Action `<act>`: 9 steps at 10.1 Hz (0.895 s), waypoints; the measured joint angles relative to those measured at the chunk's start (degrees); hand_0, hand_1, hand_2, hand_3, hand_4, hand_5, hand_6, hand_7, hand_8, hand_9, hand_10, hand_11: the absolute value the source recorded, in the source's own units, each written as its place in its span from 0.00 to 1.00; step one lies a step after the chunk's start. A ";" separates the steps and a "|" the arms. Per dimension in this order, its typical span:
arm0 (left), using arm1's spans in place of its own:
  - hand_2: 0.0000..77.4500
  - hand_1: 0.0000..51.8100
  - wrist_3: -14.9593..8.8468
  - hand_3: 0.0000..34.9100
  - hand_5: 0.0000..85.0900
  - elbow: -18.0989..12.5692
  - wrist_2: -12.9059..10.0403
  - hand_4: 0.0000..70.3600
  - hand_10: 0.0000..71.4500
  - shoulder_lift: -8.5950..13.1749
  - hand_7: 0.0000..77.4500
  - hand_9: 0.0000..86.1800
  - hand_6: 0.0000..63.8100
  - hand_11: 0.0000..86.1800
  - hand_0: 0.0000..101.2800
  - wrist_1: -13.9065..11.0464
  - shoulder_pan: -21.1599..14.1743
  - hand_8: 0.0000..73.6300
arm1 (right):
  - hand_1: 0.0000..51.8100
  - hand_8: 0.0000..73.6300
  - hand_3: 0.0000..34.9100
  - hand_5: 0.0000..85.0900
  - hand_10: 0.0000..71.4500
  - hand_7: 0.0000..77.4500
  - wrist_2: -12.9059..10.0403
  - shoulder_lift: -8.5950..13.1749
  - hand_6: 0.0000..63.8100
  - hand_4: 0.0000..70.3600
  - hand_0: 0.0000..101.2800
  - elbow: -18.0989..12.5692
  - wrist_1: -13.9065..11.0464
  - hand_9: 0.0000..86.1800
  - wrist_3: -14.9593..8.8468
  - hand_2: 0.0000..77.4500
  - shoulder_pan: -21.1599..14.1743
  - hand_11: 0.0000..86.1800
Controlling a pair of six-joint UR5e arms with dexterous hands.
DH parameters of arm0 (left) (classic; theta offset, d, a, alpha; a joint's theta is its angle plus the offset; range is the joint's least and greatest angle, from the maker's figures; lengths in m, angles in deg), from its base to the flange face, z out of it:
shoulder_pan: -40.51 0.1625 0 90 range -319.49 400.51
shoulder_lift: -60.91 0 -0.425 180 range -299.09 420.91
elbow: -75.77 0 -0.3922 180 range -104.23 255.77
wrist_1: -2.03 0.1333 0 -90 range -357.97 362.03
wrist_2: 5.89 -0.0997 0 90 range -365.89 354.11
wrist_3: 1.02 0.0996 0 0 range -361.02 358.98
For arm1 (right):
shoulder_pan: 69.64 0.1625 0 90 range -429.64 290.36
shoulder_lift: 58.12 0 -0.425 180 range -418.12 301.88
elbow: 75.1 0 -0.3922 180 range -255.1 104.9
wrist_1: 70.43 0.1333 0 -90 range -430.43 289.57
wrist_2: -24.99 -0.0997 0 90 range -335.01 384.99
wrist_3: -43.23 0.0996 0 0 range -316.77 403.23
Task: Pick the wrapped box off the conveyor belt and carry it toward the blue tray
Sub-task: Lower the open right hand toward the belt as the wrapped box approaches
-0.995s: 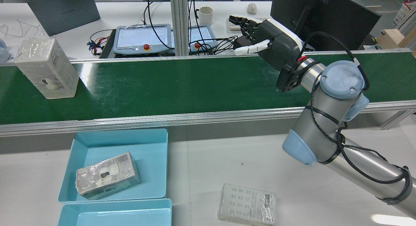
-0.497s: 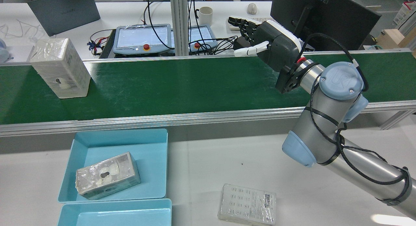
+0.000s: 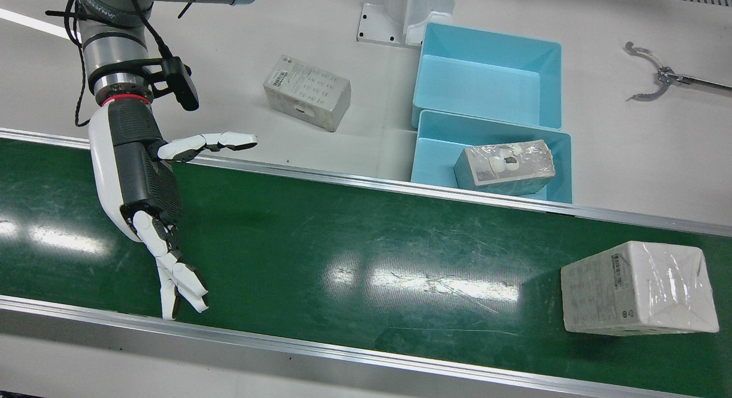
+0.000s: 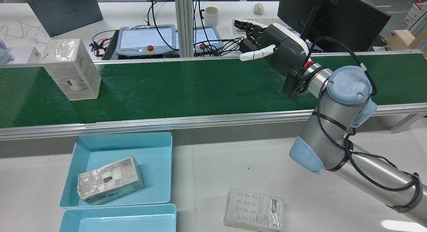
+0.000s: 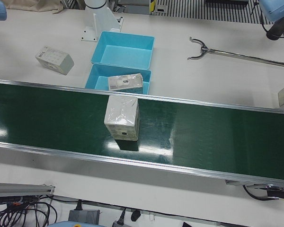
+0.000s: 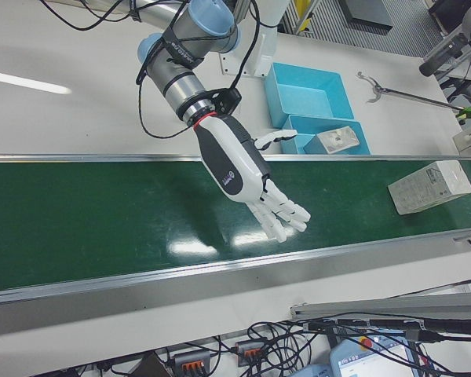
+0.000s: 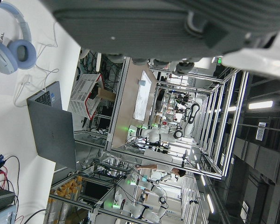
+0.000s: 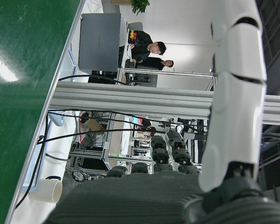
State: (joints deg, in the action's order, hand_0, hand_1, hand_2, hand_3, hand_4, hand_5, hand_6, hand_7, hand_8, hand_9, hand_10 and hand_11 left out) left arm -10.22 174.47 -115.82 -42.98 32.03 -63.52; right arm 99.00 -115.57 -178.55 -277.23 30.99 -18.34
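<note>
The wrapped box [image 4: 71, 69] stands upright on the green conveyor belt [image 4: 200, 88], far to the left in the rear view; it also shows as the same box [image 3: 637, 289] [image 5: 122, 117] [image 6: 429, 187] in the front views. My right hand [image 4: 280, 47] hovers open over the belt's far edge, a long way from the box, fingers spread and holding nothing [image 3: 143, 180] [image 6: 239, 169]. The nearer blue tray [image 4: 100, 145] holds another wrapped box [image 4: 110, 180]. Of my left hand [image 7: 177, 23] I see only the underside; its fingers are extended around nothing.
A second blue tray [image 4: 116, 222] sits behind the first. A flat wrapped box [image 4: 253, 210] lies on the white table. A grabber tool [image 3: 657, 78] lies near the trays. Teach pendants [image 4: 146, 40], a laptop and a monitor stand beyond the belt.
The wrapped box has ridden the belt rightward in the rear view. My right hand has barely moved and stays open.
</note>
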 joint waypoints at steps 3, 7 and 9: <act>0.01 0.00 0.00 0.00 0.01 0.00 0.00 0.00 0.00 0.00 0.00 0.00 0.00 0.00 0.00 0.00 0.00 0.00 | 0.24 0.00 0.01 0.12 0.00 0.08 0.03 0.09 0.02 0.15 0.46 -0.05 -0.07 0.02 -0.03 0.18 -0.06 0.02; 0.01 0.00 0.00 0.00 0.01 0.00 0.00 0.00 0.00 0.00 0.00 0.00 0.00 0.00 0.00 0.00 0.00 0.00 | 0.24 0.00 0.01 0.12 0.00 0.08 0.04 0.20 0.02 0.14 0.46 -0.06 -0.09 0.02 -0.04 0.18 -0.08 0.02; 0.01 0.00 0.00 0.00 0.01 0.00 0.00 0.00 0.00 0.00 0.01 0.00 0.00 0.00 0.00 0.00 0.00 0.00 | 0.24 0.00 0.01 0.12 0.00 0.08 0.00 0.22 0.02 0.14 0.46 -0.03 -0.09 0.02 -0.06 0.18 -0.07 0.02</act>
State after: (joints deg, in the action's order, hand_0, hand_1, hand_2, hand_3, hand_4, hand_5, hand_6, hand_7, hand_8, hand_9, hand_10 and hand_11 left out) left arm -10.22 174.47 -115.82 -42.98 32.03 -63.52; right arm 99.00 -115.35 -178.59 -277.32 30.93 -18.41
